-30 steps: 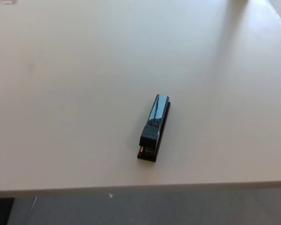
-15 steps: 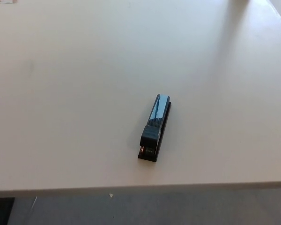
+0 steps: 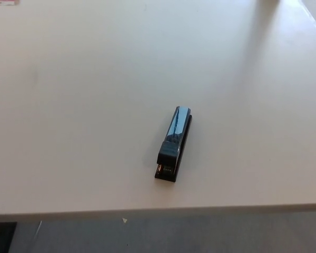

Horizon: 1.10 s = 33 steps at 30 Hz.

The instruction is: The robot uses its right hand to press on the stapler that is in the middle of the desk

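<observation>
**Stapler alone on the desk, no hand in the picture**

Fingers cannot be judged: neither the left hand nor the right hand shows in the head view, so whether they are apart or together cannot be told.

The stapler (image 3: pixel 174 144) lies flat on the white desk (image 3: pixel 84 105), a little right of the middle and near the front edge. It is dark with a glossy blue-tinted top, its long axis running from the near end up and slightly to the right. At the near end a bit of orange-red shows inside the open mouth. Nothing touches it and nothing lies beside it.

A small pink-red label (image 3: pixel 6 2) sits at the far left corner of the desk, well apart from the stapler. Below the front edge is grey floor (image 3: pixel 200 234).

Against the earlier pictures, the stapler lies in the same place at the same angle, and the view has not shifted.
</observation>
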Available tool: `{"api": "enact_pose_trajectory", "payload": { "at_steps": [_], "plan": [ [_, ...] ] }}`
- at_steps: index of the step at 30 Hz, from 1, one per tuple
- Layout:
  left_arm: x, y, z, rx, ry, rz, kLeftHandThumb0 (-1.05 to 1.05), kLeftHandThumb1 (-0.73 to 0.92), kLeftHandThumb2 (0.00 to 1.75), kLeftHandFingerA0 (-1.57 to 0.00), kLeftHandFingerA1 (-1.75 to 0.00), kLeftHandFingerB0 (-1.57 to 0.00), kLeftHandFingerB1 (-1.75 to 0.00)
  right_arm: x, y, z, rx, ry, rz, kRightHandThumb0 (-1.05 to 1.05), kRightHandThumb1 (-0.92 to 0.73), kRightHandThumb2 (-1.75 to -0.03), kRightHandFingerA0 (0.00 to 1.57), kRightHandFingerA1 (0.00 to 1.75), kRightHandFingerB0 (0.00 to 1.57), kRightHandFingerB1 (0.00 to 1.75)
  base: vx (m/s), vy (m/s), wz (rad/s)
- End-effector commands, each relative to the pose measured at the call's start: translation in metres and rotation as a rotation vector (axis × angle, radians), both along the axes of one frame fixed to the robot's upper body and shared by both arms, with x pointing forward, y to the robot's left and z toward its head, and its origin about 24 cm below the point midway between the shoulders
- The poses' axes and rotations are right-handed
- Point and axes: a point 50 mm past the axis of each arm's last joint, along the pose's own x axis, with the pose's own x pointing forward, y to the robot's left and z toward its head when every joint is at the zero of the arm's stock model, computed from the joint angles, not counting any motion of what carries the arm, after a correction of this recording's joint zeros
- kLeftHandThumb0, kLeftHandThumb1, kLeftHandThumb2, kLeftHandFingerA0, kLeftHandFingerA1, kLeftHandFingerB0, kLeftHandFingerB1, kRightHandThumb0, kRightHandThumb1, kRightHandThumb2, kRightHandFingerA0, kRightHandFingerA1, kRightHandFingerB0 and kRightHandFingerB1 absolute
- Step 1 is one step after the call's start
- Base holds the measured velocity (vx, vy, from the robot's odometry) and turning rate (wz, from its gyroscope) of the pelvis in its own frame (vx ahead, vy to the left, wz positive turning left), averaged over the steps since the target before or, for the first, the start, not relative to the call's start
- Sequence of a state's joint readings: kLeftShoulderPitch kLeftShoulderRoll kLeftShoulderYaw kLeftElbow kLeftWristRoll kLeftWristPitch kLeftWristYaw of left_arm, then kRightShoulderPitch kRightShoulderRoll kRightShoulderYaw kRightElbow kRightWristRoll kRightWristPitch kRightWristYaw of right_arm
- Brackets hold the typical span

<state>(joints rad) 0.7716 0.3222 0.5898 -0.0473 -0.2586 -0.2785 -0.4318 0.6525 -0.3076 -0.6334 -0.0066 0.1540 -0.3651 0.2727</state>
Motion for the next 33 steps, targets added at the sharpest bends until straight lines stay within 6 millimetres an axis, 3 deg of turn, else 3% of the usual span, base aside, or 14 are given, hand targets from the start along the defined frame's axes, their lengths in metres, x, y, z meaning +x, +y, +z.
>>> {"api": "enact_pose_trajectory", "payload": {
  "at_steps": [1,5,7,9,10,11,14,15,22,23,25,29,30,33],
  "plan": [
    [-0.003,0.007,0.061,-0.127,-0.099,-0.096,-0.87,0.83,1.16,0.00,-0.26,-0.02,-0.28,-0.004,-0.009,0.066,-0.047,-0.079,0.068,-0.91,-0.78,-1.25,0.00,0.42,0.04,0.25,0.00,0.000,0.00],
    [-0.008,0.022,0.075,-0.080,-0.110,-0.025,-0.87,0.83,1.18,0.00,-0.31,0.00,-0.20,-0.006,-0.018,0.077,-0.084,-0.098,-0.027,-0.88,-0.80,-1.28,0.00,0.40,0.00,0.23,0.00,0.000,0.00],
    [-0.007,0.026,0.084,-0.070,-0.150,0.007,-0.92,0.82,1.17,0.00,-0.30,0.00,-0.18,-0.006,-0.022,0.083,-0.091,-0.132,-0.064,-0.91,-0.92,-0.91,0.01,0.37,0.00,0.15,0.00,0.000,0.00],
    [-0.004,0.030,0.096,-0.045,-0.222,0.030,-0.95,0.84,1.19,0.00,-0.29,0.00,-0.16,-0.008,-0.029,0.089,-0.095,-0.194,-0.110,-0.93,-0.85,-1.28,0.00,0.34,0.00,0.18,0.00,0.000,0.00],
    [-0.002,0.031,0.100,-0.033,-0.252,0.033,-0.92,0.84,1.19,0.00,-0.31,0.00,-0.17,-0.008,-0.031,0.092,-0.087,-0.231,-0.122,-0.90,-0.92,-0.82,0.02,0.34,0.00,0.10,0.00,0.000,0.00],
    [0.001,0.031,0.108,-0.028,-0.316,0.026,-0.90,0.84,1.18,0.00,-0.32,0.00,-0.19,-0.007,-0.032,0.097,-0.073,-0.284,-0.123,-0.95,-0.89,-1.29,0.01,0.29,0.00,0.13,0.00,0.000,0.00],
    [0.008,0.021,0.128,-0.061,-0.438,-0.023,-0.85,0.80,1.16,-0.01,-0.34,0.00,-0.22,-0.002,-0.019,0.109,-0.067,-0.370,-0.033,-0.87,-0.92,-0.95,0.09,0.40,0.00,0.16,0.00,0.000,0.00],
    [0.011,0.014,0.134,-0.056,-0.481,-0.053,-0.87,0.80,1.16,-0.01,-0.34,0.00,-0.20,0.001,-0.008,0.114,-0.071,-0.374,0.010,-0.86,-0.89,-1.30,0.12,0.35,0.00,0.16,0.00,0.000,0.00],
    [0.020,-0.015,0.187,0.064,-0.703,-0.191,-0.88,0.80,1.19,0.00,-0.34,0.00,-0.20,0.014,0.024,0.147,-0.146,-0.546,0.150,-0.88,-0.86,-1.30,0.08,0.37,0.00,0.17,0.00,0.000,0.00],
    [0.022,-0.016,0.192,0.075,-0.731,-0.202,-0.89,0.92,0.85,0.00,-0.35,0.00,-0.12,0.015,0.025,0.152,-0.150,-0.568,0.150,-0.90,-0.92,-0.93,0.04,0.39,0.00,0.08,0.00,0.000,0.00],
    [0.024,-0.017,0.196,0.083,-0.757,-0.214,-0.85,0.79,1.20,0.00,-0.36,0.00,-0.21,0.016,0.025,0.156,-0.154,-0.587,0.148,-0.96,-0.83,-1.10,0.05,0.35,0.00,0.07,0.00,0.000,0.00],
    [0.028,-0.028,0.210,0.101,-0.823,-0.261,-0.84,0.76,1.18,-0.02,-0.41,0.00,-0.21,0.020,0.035,0.167,-0.125,-0.661,0.212,-0.99,-0.84,-1.27,0.02,0.30,0.00,0.06,0.00,0.000,0.00],
    [0.031,-0.035,0.214,0.109,-0.846,-0.286,-0.91,0.92,0.79,0.00,-0.46,0.00,-0.31,0.022,0.042,0.171,-0.119,-0.686,0.243,-0.98,-0.82,-1.26,0.03,0.29,0.00,0.06,0.00,0.000,0.00],
    [0.038,-0.053,0.221,0.121,-0.898,-0.359,-0.91,0.79,1.18,-0.04,-0.43,-0.07,-0.19,0.029,0.056,0.177,-0.120,-0.710,0.318,-0.95,-0.80,-1.25,0.03,0.27,0.00,0.09,0.00,0.000,0.00]
  ]
}}
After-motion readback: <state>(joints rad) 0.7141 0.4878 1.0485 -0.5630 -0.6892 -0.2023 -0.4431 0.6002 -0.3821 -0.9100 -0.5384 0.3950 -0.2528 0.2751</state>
